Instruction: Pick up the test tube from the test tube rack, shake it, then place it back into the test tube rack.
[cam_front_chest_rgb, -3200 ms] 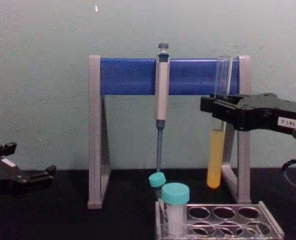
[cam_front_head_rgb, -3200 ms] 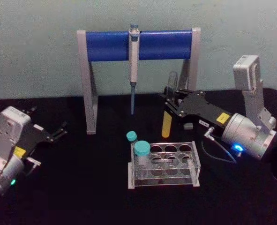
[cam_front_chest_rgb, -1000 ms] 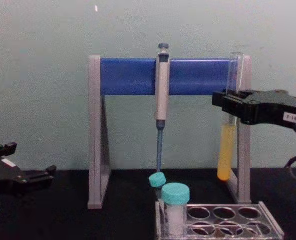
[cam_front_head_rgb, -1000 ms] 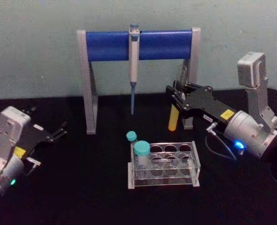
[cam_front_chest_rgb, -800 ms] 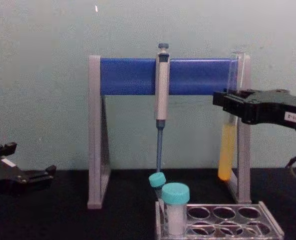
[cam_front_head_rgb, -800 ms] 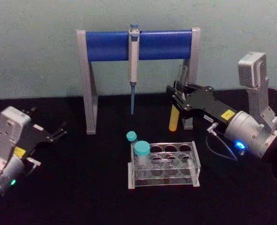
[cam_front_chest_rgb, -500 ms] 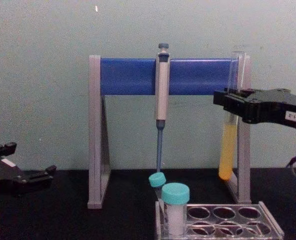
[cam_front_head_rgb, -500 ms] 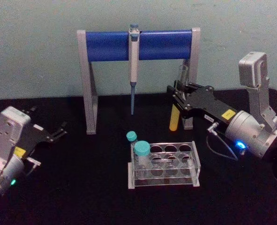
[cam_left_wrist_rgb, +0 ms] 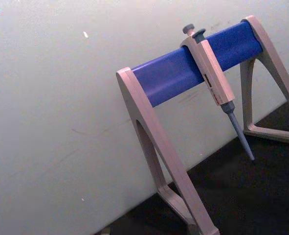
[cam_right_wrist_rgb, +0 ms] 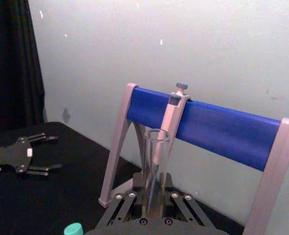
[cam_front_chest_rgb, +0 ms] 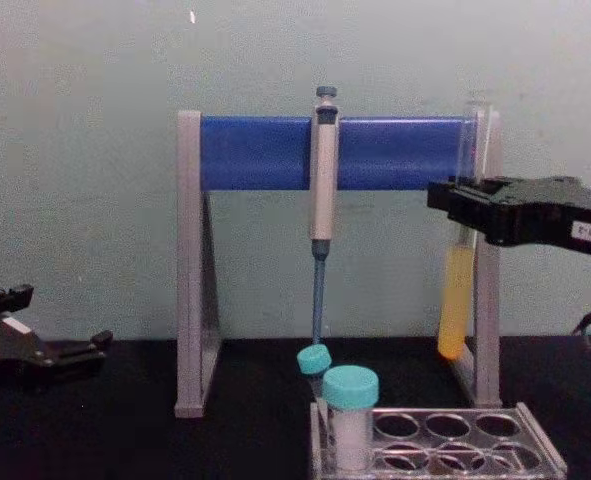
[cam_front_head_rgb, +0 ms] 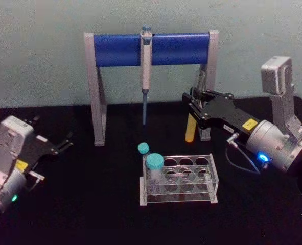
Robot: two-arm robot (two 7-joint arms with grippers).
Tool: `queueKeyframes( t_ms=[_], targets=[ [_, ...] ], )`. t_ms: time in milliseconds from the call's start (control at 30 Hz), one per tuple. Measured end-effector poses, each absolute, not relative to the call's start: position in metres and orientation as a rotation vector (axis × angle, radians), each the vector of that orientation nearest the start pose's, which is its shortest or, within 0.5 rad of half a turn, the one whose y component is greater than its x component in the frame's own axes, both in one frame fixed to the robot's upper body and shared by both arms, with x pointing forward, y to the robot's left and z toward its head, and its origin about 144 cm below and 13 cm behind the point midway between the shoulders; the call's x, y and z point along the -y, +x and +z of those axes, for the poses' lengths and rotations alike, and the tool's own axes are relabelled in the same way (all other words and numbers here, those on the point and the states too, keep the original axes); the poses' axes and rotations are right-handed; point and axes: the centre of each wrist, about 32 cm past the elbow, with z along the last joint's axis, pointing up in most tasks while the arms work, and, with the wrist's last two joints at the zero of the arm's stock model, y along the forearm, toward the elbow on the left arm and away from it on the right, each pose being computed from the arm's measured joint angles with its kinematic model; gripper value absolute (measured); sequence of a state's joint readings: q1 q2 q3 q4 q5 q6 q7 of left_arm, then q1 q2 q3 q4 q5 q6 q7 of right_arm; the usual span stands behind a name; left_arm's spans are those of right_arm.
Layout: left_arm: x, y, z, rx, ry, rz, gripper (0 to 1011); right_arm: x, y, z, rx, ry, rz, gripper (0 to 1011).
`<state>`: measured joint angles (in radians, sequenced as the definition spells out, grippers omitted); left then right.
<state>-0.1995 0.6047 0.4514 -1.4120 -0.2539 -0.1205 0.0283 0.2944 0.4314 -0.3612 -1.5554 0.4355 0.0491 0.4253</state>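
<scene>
While the right hand (cam_front_head_rgb: 194,104) grips one test tube (cam_front_head_rgb: 190,130), two vials (cam_front_head_rgb: 154,162) stand nearby.

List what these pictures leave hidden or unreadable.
- Chest view: the test tube middle is hidden by the right gripper clamped on it.
- Chest view: the test tube rack front is cut off by the bottom edge.
- Chest view: the left gripper body is cut by the left edge.
- Chest view: the label is too small to read.

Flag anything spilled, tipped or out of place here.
Nothing stands out. The right gripper holds the test tube nearly upright, unspilled, beyond the test tube rack, which stands level; the left gripper rests open at far left.
</scene>
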Motion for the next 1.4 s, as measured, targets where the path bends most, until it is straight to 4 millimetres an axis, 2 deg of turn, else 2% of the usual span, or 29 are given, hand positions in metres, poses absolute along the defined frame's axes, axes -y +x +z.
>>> queueKeyframes(
  t_ms=[300, 533, 633, 867, 1033, 1400],
  targets=[
    [-0.31, 0.489, 1.14, 0.285, 0.304, 1.248, 1010, 0.258, 0.512, 1.22, 0.104, -0.018, -0.861, 232],
    [-0.31, 0.489, 1.14, 0.285, 0.304, 1.248, 1010, 0.27, 0.497, 1.223, 0.107, -0.047, -0.88, 233],
    [-0.31, 0.489, 1.14, 0.285, 0.304, 1.248, 1009, 0.273, 0.486, 1.225, 0.095, -0.06, -0.858, 232],
    [-0.31, 0.489, 1.14, 0.285, 0.304, 1.248, 1009, 0.271, 0.475, 1.226, 0.061, -0.053, -0.78, 232],
    [-0.31, 0.489, 1.14, 0.285, 0.304, 1.248, 1010, 0.262, 0.48, 1.223, 0.04, -0.033, -0.725, 233],
    [-0.31, 0.489, 1.14, 0.285, 0.305, 1.248, 1010, 0.242, 0.509, 1.218, 0.045, 0.02, -0.699, 232]
  ],
)
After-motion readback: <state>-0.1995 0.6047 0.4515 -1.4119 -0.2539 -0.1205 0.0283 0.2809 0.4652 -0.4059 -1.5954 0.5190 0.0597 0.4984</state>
